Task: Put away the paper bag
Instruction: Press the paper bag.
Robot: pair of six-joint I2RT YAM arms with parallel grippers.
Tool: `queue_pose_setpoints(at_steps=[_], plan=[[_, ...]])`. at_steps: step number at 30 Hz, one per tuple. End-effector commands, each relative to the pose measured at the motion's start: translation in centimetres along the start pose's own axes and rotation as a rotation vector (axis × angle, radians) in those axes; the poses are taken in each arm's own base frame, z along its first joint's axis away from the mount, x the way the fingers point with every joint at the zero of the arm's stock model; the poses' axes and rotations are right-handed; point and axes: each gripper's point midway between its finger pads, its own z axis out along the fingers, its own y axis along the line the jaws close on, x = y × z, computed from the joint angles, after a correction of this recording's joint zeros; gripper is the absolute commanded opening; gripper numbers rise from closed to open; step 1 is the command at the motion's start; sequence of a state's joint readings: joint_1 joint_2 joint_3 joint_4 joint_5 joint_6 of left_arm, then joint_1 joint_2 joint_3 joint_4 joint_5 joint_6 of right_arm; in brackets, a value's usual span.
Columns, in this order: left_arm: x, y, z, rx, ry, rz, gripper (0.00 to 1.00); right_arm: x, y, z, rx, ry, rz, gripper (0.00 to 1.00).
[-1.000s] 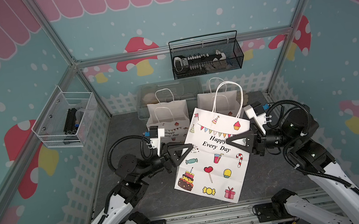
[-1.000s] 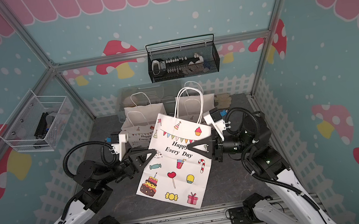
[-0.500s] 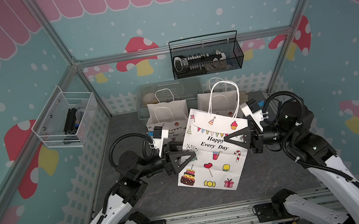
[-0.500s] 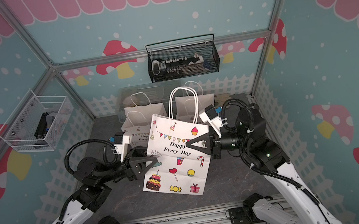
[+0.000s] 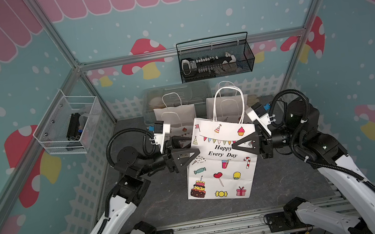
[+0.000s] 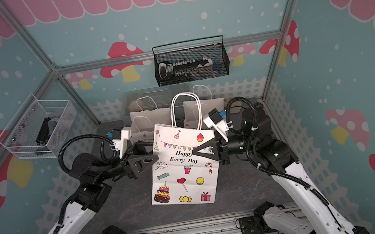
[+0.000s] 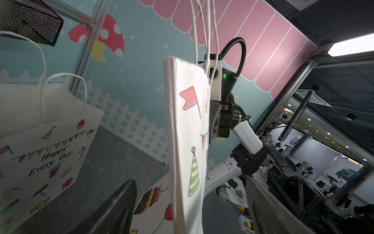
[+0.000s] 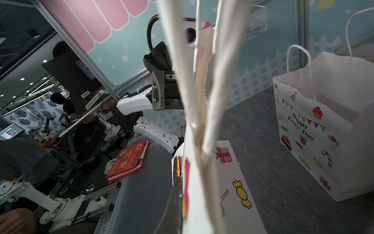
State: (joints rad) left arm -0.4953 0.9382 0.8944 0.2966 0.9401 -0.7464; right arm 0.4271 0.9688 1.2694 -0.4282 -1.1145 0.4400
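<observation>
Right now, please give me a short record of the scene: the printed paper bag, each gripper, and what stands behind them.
paper bag: folded flat, held upright mid-table
right gripper: shut on the bag's edge on its side
left gripper: open, jaws either side of the bag's opposite edge
behind: two more paper bags, standing near the back wall
back wall: black wire basket

The paper bag (image 5: 221,167) is standing upright over the middle of the tabletop (image 5: 164,201), with the left tool (image 5: 189,147) sitting at its left edge and the right tool (image 5: 236,146) at its right. Behind it, 2 other bags (image 5: 175,117) are standing side by side, backing onto a box (image 5: 175,91). A basket (image 5: 215,60) is hanging on the back wall, and a bin (image 5: 69,125) is hanging on the left wall.
</observation>
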Motion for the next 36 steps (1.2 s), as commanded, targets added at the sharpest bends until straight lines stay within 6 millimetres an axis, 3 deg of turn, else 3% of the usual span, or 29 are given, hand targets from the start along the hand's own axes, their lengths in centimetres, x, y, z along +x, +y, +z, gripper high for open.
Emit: queue_pose_setpoints(at_steps=[1, 8, 11, 15, 18, 24, 28, 33, 36], plan=[[-0.2, -2.3, 0.7, 0.108, 0.046, 0.018, 0.82, -1.2, 1.9, -0.3, -0.061, -0.014, -0.076, 0.01], [0.6, -3.2, 1.1, 0.133, 0.082, 0.028, 0.61, -1.6, 1.7, 0.0, -0.076, -0.014, -0.079, 0.03], [0.4, -3.4, 1.1, 0.144, 0.072, 0.026, 0.43, -1.6, 1.5, 0.0, -0.071, -0.016, -0.075, 0.05], [0.3, -3.3, 0.9, 0.131, 0.053, 0.029, 0.19, -1.7, 1.4, -0.2, -0.038, -0.032, -0.086, 0.16], [0.4, -2.9, 0.7, 0.106, 0.032, 0.027, 0.10, -2.0, 1.4, -0.7, 0.023, -0.065, -0.117, 0.24], [-0.3, -2.8, -0.4, 0.081, -0.030, 0.029, 0.06, -2.2, 1.4, -2.0, 0.139, -0.133, -0.153, 0.56], [-0.6, -3.5, -0.8, 0.100, -0.056, 0.026, 0.05, -2.7, 1.6, -2.8, 0.180, -0.206, -0.165, 0.70], [-1.1, -4.4, -1.2, 0.133, -0.101, 0.025, 0.05, -3.2, 1.5, -3.1, 0.159, -0.310, -0.138, 0.77], [-1.2, -4.2, -1.3, 0.124, -0.113, 0.026, 0.05, -3.4, 1.0, -3.0, 0.115, -0.378, -0.104, 0.73]])
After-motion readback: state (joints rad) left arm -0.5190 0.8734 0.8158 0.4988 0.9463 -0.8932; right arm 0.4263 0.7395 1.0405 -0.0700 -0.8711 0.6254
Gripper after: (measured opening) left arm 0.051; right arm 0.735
